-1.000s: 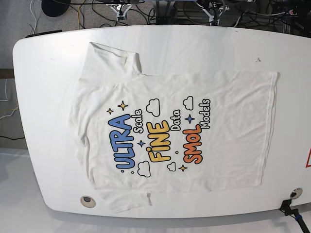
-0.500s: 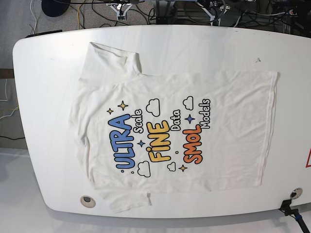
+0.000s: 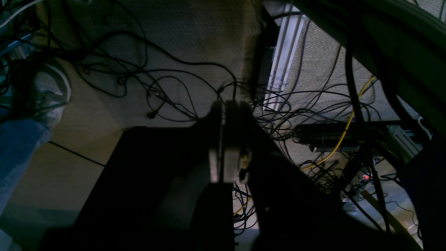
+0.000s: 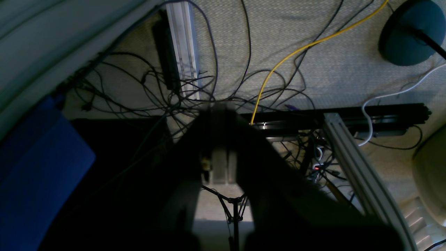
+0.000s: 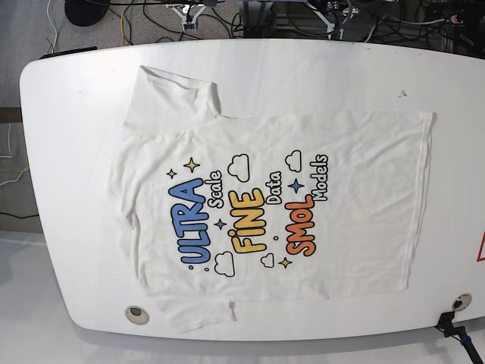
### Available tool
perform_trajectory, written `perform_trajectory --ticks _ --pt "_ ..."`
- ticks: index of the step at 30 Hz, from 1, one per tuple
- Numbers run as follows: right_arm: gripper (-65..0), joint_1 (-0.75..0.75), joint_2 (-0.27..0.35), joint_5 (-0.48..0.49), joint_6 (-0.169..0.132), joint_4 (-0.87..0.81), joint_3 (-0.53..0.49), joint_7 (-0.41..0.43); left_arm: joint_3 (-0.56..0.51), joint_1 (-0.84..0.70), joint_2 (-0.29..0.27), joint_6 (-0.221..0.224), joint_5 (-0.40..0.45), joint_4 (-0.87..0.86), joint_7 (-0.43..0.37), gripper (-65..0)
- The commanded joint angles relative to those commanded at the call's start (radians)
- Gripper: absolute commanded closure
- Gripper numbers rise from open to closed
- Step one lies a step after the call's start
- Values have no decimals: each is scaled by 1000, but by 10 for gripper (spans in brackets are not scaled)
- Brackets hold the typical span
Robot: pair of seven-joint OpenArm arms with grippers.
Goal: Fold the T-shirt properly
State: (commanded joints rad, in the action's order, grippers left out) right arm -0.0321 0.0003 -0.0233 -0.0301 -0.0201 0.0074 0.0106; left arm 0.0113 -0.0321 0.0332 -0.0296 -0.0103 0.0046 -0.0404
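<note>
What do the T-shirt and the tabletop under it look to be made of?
T-shirt: soft matte knit fabric, probably cotton; it wrinkles and its sleeve lies creased. The lettering looks like flat printed ink. Tabletop: hard, smooth white surface, probably laminate or painted board, faintly glossy.

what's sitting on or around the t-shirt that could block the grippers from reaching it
Nothing visible: the T-shirt lies flat, print up, alone on the white table. Both wrist views show shut grippers, left gripper and right gripper, over floor cables, off the table.

The white T-shirt (image 5: 273, 208) lies spread flat, print side up, across my tabletop (image 5: 76, 189), unfolded, with one sleeve reaching the near edge.
</note>
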Motion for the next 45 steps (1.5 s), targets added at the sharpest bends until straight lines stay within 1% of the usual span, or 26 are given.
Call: perform_trajectory --ticks 4,5,6,13,19,21,30,35,36,45 --pt "0 -1 1 0 6 0 2 6 0 0 1 -2 2 -5 -5 0" --pt "0 1 1 -3 2 3 1 7 -3 -1 0 -3 2 -4 -7 0" --pt "0 2 2 -5 -5 -4 9 11 0 -12 2 6 3 8 -4 0" --pt "0 -2 2 -9 -7 2 10 5 3 -25 2 8 0 8 -3 0" --pt "0 -1 3 -7 -3 -5 8 8 -2 -30 0 7 4 9 -18 0" --pt "0 1 2 -7 -7 -4 10 10 2 -29 -1 6 2 9 -19 0" --pt "0 0 5 -7 -6 -8 8 7 2 -35 -2 8 2 6 -22 0" --pt "0 -6 5 -6 -8 0 7 12 -1 -51 2 8 -1 11 -33 -2" --pt "0 -2 4 -18 -6 2 5 18 2 -38 3 15 3 15 -47 0" --pt "0 -5 6 -18 -4 2 8 14 -2 -37 5 18 7 5 -42 0"
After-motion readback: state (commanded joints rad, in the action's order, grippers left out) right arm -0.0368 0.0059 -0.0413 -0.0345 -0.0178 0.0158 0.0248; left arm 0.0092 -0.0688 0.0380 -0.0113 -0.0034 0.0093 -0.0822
